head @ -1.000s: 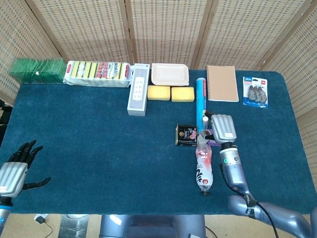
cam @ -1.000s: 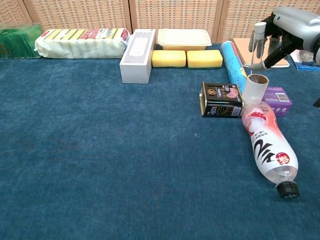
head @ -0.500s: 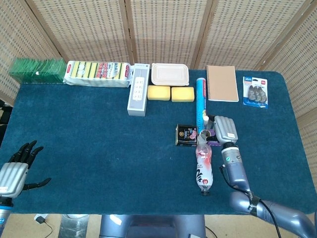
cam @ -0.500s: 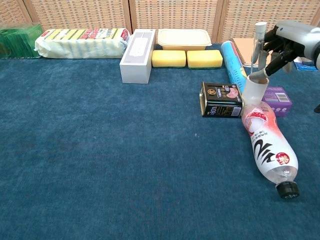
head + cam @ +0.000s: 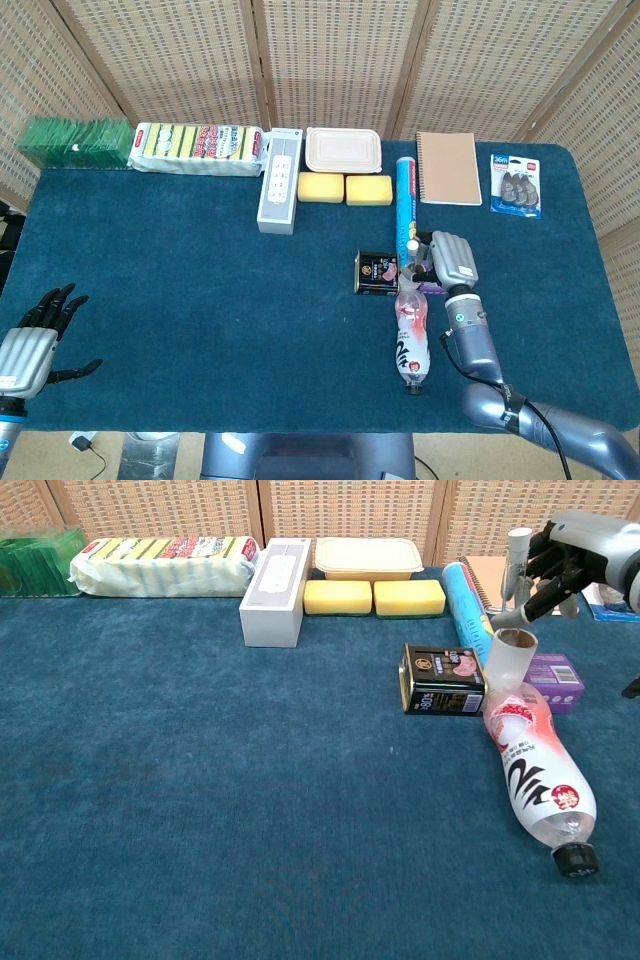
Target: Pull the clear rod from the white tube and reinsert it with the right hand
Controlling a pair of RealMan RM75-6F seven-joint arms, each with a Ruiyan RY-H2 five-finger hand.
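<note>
While the right hand (image 5: pixel 562 560) pinches the clear rod (image 5: pixel 517 562) upright, we judge the task to be at its second half: the rod's lower end is in the tube. It reaches down into the open mouth of the white tube (image 5: pixel 510 653), which stands leaning against the plastic bottle (image 5: pixel 532 764) lying on its side. From the head view the rod's tip looks to be inside the opening, but we cannot tell how deep it is.

Holding the rod near its upper end leaves the lower end free to enter the tube, which seems the reason for this grip. The tube is wedged between the bottle, the dark tin (image 5: pixel 443 679) and a small purple box (image 5: pixel 555 679), and these neighbours probably keep it from tipping as we press down.

Our left hand (image 5: pixel 32 338) rests far off at the near left corner of the blue table (image 5: pixel 200 810), fingers spread and holding nothing; this job belongs to the right hand alone.
</note>
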